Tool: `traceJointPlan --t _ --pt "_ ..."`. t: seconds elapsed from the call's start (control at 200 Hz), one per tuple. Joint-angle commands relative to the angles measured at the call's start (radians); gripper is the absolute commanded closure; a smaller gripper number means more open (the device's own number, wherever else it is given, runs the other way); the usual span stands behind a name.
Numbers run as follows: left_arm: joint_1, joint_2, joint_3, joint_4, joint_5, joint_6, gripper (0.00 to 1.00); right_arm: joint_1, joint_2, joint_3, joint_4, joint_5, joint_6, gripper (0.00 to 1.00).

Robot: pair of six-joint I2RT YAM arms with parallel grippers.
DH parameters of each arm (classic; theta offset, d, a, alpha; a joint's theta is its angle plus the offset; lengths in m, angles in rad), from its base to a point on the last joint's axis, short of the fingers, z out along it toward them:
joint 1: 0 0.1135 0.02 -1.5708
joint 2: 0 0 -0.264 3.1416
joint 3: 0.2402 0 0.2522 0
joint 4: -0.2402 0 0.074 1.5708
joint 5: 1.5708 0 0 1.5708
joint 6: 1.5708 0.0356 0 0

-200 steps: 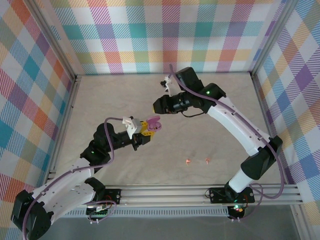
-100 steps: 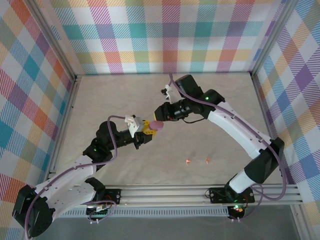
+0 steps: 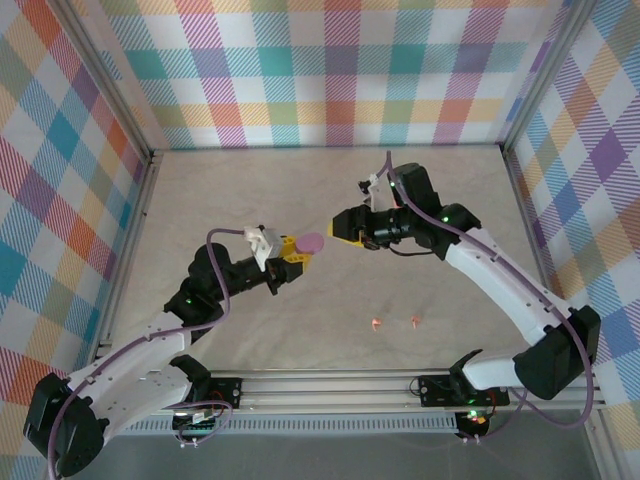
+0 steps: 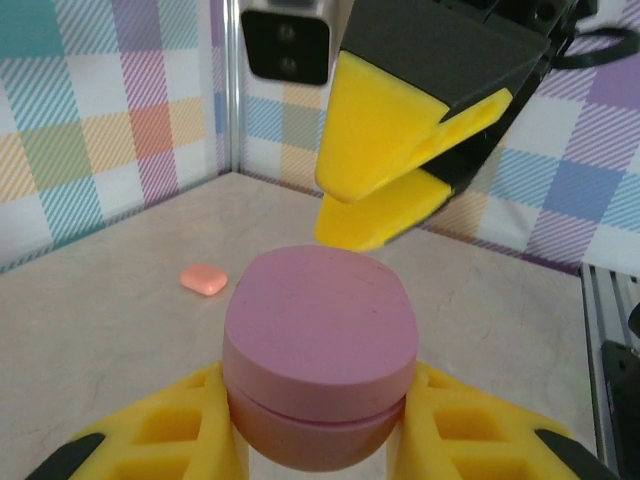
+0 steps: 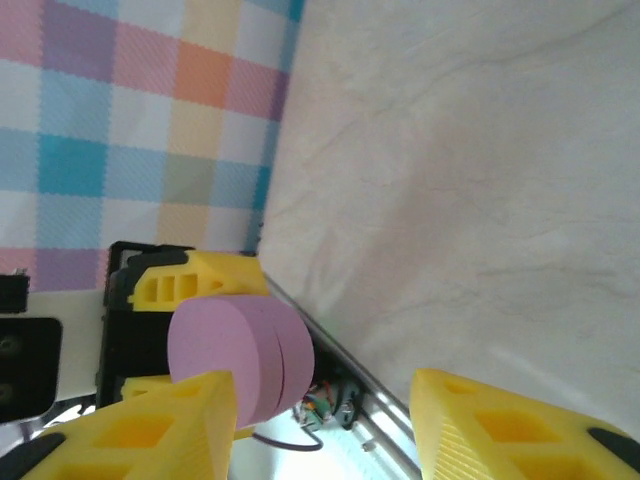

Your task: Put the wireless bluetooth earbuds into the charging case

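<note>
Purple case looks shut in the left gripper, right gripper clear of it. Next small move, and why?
Probably hold the left gripper still and bring the open right gripper in to the purple case. Its lid sits closed, the right gripper stands open and apart from it, and two salmon earbuds lie loose on the table, so the arms likely need bringing together.

Closed lilac case [image 4: 318, 345] between left yellow fingers [image 4: 170, 420]
</note>
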Motion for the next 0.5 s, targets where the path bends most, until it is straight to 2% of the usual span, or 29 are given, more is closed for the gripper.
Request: traceJointPlan --t 0.0,0.23,0.495 --pt "-0.010 -0.012 0.007 0.062 -0.003 -0.045 0.89 0.006 -0.004 -0.040 0.210 -0.153 0.153 0.48" --pt "-0.010 0.031 0.038 0.075 0.012 -0.071 0.89 0.009 0.018 -0.079 0.334 -0.222 0.240 0.47" --pt "-0.010 0.046 0.068 0.098 0.018 -0.086 0.89 0.011 0.020 -0.093 0.241 -0.195 0.186 0.45"
